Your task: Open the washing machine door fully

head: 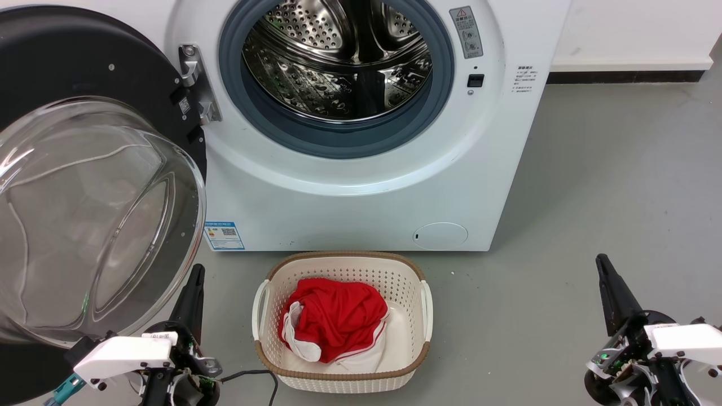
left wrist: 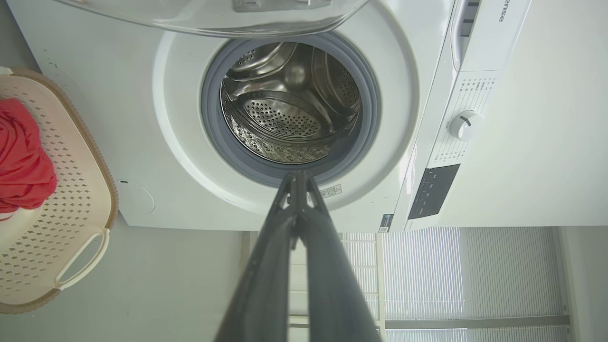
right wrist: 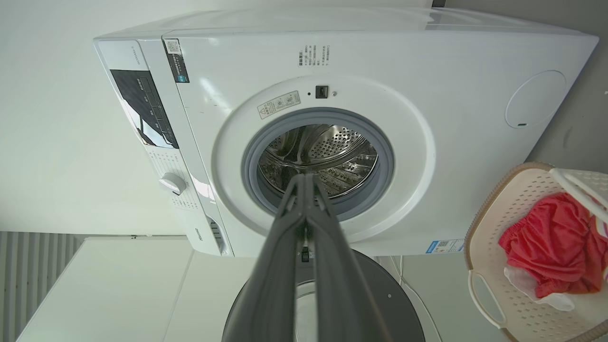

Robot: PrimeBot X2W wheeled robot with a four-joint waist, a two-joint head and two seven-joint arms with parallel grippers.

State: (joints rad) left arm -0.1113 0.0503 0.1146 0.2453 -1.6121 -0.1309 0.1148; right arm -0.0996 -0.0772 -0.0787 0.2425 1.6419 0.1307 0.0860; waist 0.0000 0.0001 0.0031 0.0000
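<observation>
Reading outward from my two claws: the left claw (head: 196,279) sits at 7 o'clock in the head view, pressed shut on nothing. Its tip is just below the glass bowl (head: 96,214) of the washing machine door (head: 84,62); I cannot tell whether it touches the glass. The right claw (head: 603,270), at 4 o'clock, is likewise closed and empty, over bare floor (head: 592,186) and well apart from the machine.

The door occupies 9 to 10 o'clock. It is swung out on its metal hinge (head: 194,84), with the inner face and bowl turned toward me. The drum mouth (head: 344,62), at 12 o'clock, is wholly uncovered. At 6 o'clock a basket (head: 338,256) holding a red garment (head: 338,316) stands just in front of the machine, beside the door but not touching it.

Progress, as I judge it: the latch is released and the door stands well past square to the front panel, so the opening is largely done. At most a last push to the hinge stop remains; I cannot tell from these views whether the hinge has travel left.
</observation>
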